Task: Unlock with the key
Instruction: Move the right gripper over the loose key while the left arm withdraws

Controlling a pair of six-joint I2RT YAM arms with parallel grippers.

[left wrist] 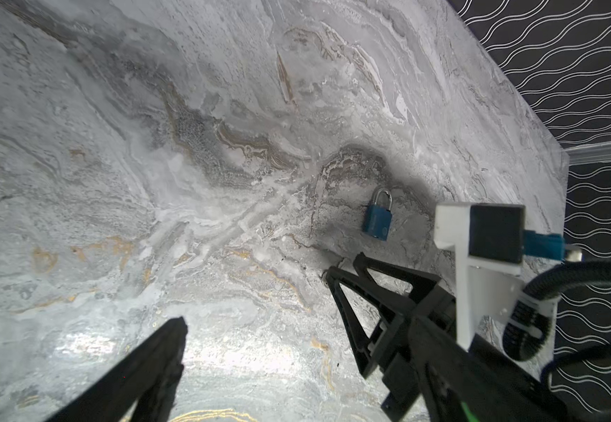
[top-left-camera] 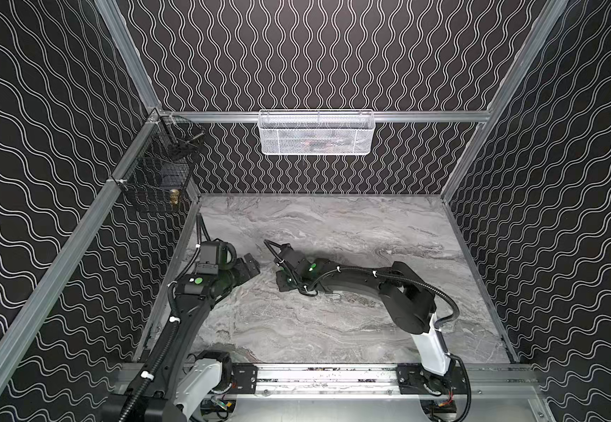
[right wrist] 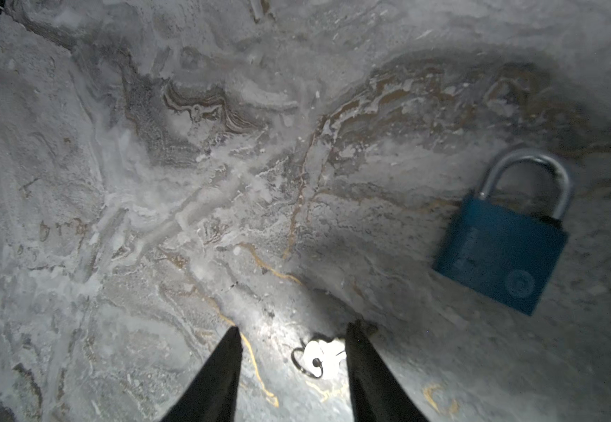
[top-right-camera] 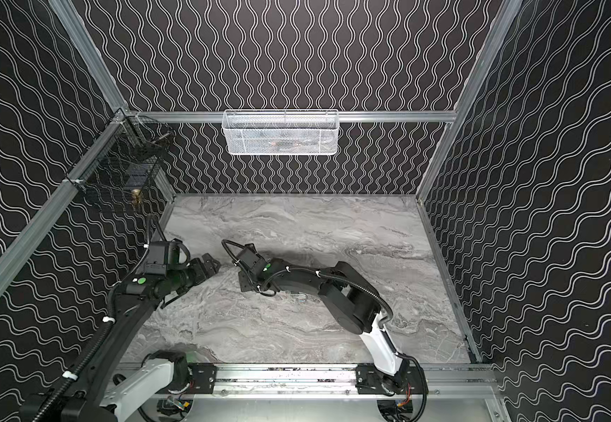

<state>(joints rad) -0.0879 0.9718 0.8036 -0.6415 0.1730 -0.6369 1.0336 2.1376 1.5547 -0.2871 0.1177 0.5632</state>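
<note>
A blue padlock [right wrist: 501,252] with a silver shackle lies flat on the marble tabletop [top-left-camera: 333,226]. In both top views my right arm hides most of it, and only the shackle [top-left-camera: 334,296] pokes out. A small silver key [right wrist: 324,356] on a thin ring lies on the marble between the fingers of my right gripper [right wrist: 295,327]. The key is close against one finger, with a wide gap to the other. That gripper is open, its tips down at the surface. My left gripper [top-left-camera: 252,266] hovers open and empty to the left, facing the right gripper [left wrist: 344,263] and the padlock [left wrist: 377,221].
A white mesh basket [top-left-camera: 316,133] hangs on the back rail. A black wire basket [top-left-camera: 157,175] holding a brass item hangs on the left wall. Patterned walls close in three sides. An aluminium rail [top-left-camera: 333,376] carrying both arm bases runs along the front.
</note>
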